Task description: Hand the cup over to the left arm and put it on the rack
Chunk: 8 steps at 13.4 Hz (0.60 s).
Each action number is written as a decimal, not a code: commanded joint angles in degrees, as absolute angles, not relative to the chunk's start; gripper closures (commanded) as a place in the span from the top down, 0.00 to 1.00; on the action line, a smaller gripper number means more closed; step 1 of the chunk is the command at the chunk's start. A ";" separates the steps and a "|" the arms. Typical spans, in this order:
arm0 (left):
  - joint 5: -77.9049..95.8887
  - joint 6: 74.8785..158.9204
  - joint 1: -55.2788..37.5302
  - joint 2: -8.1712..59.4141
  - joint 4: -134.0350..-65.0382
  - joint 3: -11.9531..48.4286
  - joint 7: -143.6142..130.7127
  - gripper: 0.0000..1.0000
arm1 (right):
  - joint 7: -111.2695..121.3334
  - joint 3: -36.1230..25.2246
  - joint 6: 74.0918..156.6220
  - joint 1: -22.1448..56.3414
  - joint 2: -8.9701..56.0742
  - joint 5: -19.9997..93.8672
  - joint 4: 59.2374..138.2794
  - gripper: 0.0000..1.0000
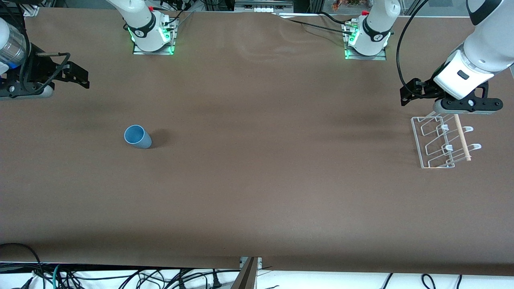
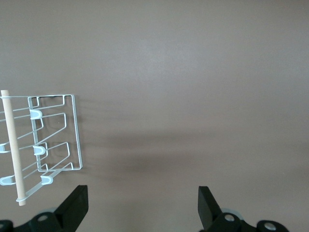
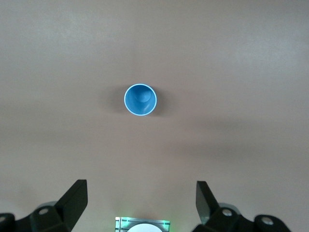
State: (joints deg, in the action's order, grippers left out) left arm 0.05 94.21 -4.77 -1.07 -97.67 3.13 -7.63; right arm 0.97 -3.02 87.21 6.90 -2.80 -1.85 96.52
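Note:
The light-blue cup [image 1: 137, 137] stands upright, mouth up, on the brown table toward the right arm's end. It also shows in the right wrist view [image 3: 140, 100], seen from above. My right gripper [image 1: 77, 73] hangs open and empty in the air over the right arm's end of the table, apart from the cup; its own view shows the jaws [image 3: 140, 193] spread wide. The wire rack [image 1: 417, 141] with its wooden dowel [image 1: 461, 138] sits toward the left arm's end. My left gripper [image 1: 407, 93] hovers open and empty beside the rack [image 2: 76, 130]; its jaws [image 2: 141, 198] are wide apart.
The two arm bases [image 1: 152, 36] [image 1: 367, 40] stand along the table edge farthest from the front camera, lit green. The right arm's base [image 3: 142, 224] shows in the right wrist view. Cables hang below the table edge [image 1: 249, 263] nearest the front camera.

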 commanded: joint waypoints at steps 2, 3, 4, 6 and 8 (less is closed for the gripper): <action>-0.09 93.16 -4.83 -1.14 -96.77 3.16 -7.82 1.00 | -0.26 -2.46 86.31 6.33 -2.46 -2.90 95.19 0.99; -0.09 93.16 -4.83 -1.23 -96.77 3.16 -7.82 1.00 | -0.09 -2.29 86.13 6.33 -2.37 -3.51 95.01 0.99; -0.09 93.16 -4.83 -1.14 -96.77 3.16 -7.82 1.00 | 0.43 -2.37 86.05 6.33 -2.37 -3.60 94.84 0.99; -0.09 93.16 -4.83 -1.14 -96.77 3.16 -7.82 1.00 | 0.44 -2.29 86.13 6.33 -2.37 -3.69 94.75 0.99; -0.09 93.16 -4.83 -1.14 -96.77 3.16 -7.82 1.00 | 0.53 -2.55 86.22 6.24 -1.50 -3.69 94.75 0.99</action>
